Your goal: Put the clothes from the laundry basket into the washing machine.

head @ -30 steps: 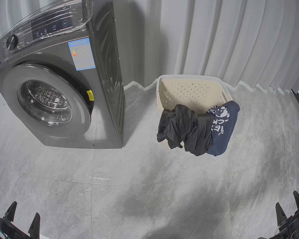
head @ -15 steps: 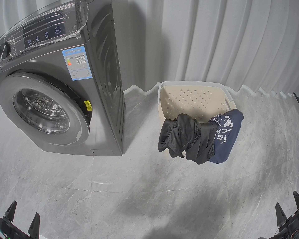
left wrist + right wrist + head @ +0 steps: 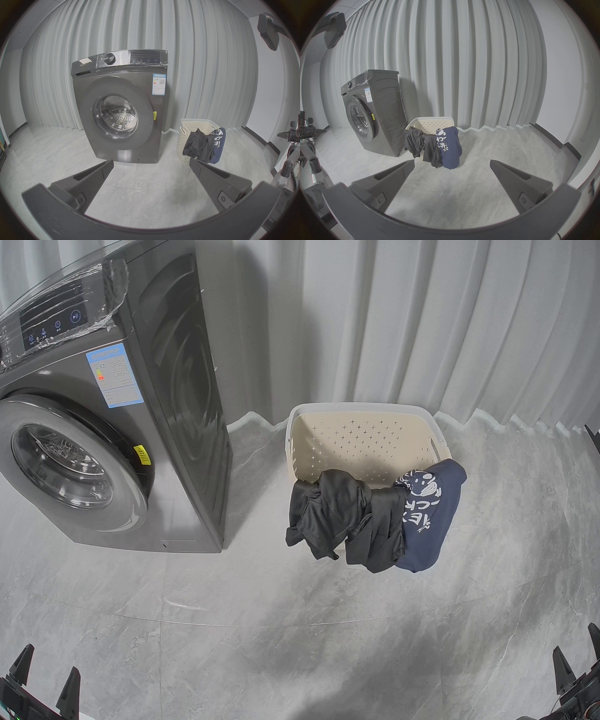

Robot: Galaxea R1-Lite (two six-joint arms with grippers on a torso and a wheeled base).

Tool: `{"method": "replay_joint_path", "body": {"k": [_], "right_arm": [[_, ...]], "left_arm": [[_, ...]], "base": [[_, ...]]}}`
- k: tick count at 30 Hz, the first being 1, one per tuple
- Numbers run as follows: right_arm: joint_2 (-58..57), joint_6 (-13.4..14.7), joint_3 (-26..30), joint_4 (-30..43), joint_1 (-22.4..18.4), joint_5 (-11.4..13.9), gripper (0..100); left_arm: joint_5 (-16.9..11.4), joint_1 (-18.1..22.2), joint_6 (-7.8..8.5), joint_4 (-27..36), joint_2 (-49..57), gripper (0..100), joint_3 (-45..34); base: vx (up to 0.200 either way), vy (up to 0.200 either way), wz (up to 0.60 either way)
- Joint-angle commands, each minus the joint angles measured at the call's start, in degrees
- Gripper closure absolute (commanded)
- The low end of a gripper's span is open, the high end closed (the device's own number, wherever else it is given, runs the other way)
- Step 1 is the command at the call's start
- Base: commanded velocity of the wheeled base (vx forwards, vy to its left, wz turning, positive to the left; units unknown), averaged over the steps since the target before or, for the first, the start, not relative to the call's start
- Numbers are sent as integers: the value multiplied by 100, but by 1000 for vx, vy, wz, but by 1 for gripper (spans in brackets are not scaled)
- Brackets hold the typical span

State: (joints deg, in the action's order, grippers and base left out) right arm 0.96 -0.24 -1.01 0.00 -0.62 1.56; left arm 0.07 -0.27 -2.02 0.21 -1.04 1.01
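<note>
A cream laundry basket (image 3: 362, 427) stands on the floor by the curtain, right of the grey washing machine (image 3: 125, 427). A black garment (image 3: 340, 518) and a navy printed garment (image 3: 431, 509) hang over its near rim. The machine's round door (image 3: 62, 465) is closed. My left gripper (image 3: 45, 674) sits at the bottom left corner of the head view, open and empty, far from the basket. My right gripper (image 3: 578, 652) sits at the bottom right, open and empty. The left wrist view faces the machine (image 3: 122, 106) and basket (image 3: 195, 131); the right wrist view faces the clothes (image 3: 434, 145) between its fingers.
A pleated white curtain (image 3: 406, 321) runs along the back behind the machine and basket. Bare grey marble-look floor (image 3: 300, 627) stretches between me and both of them. A dark baseboard (image 3: 550, 137) lines the wall on the right side.
The whole head picture has shifted: machine and basket now lie further left and slightly lower, so the camera moved. Both grippers keep their places in the frame corners.
</note>
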Motion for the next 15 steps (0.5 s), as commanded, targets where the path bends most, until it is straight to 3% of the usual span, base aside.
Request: {"method": "replay_joint_path", "body": {"k": [1,10,15], "right_arm": [[-17,-2,92,0,1,2,0],[-17,-2,92,9,1,11,0],[-17,-2,92,9,1,2,0]], "left_arm": [[1,0,-9,-3,60,0,-84],[1,0,-9,-3,60,0,-84],[1,0,-9,-3,60,0,-84]], "base": [[0,0,0],[0,0,0],[200,0,0]]}}
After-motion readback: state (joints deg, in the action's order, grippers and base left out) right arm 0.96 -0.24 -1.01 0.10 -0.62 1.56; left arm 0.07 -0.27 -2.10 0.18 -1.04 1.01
